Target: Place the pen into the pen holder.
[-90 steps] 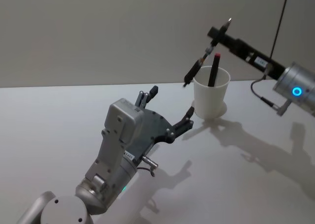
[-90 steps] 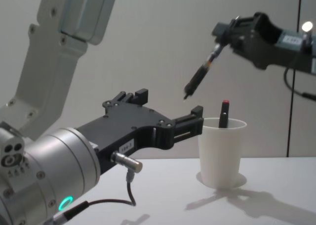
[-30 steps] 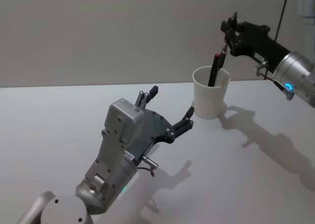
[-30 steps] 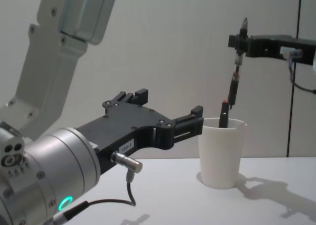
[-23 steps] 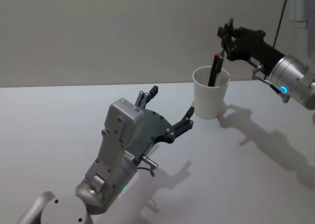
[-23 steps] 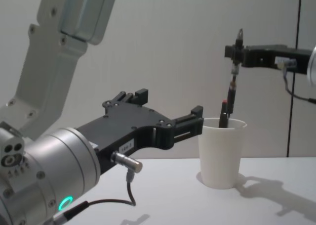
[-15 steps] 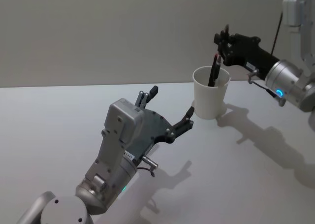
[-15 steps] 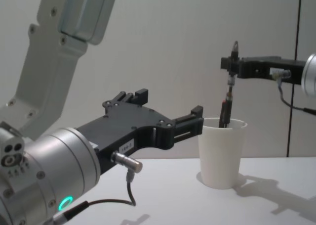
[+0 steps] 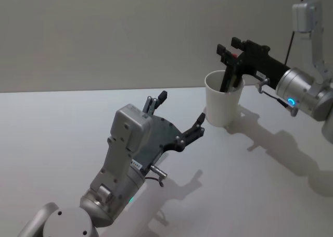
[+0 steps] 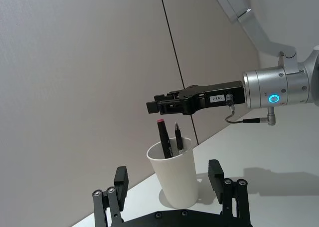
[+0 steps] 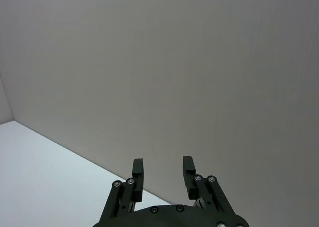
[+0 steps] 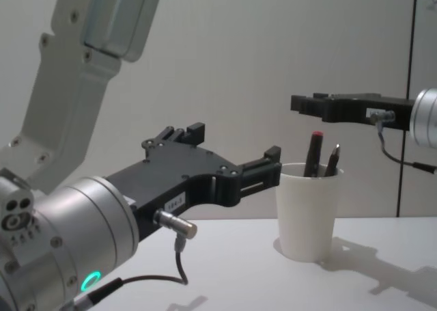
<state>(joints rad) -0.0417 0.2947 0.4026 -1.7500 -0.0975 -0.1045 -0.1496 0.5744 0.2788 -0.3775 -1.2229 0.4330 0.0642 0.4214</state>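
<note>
Plain grey wall fills the upper half of the head view, and a smooth white table spreads across the lower half.

Largest in the frames is the left arm, a silver and white limb that rises from the lower left of the head view and ends in the left gripper, black and two-fingered, near the centre of the frame. Its jaws are spread wide with nothing between them. In the chest view this left gripper reaches from the lower left toward the middle, its fingers ending just left of the cup.

Next comes the right arm, a silver cylinder with a glowing blue ring, entering from the right edge of the head view. Its black right gripper hangs just above the cup in the upper right of the frame, fingers parted and holding nothing; the right wrist view shows the two fingers apart against bare wall.

Below it stands the pen holder, a plain white paper cup with a rolled rim, upright on the table in the upper right part of the head view.

Inside the cup, in the left wrist view, lean a black marker with a red cap and, just right of it, the pen, a slim dark pen with a silver tip pointing up, free of the fingers above it.
</note>
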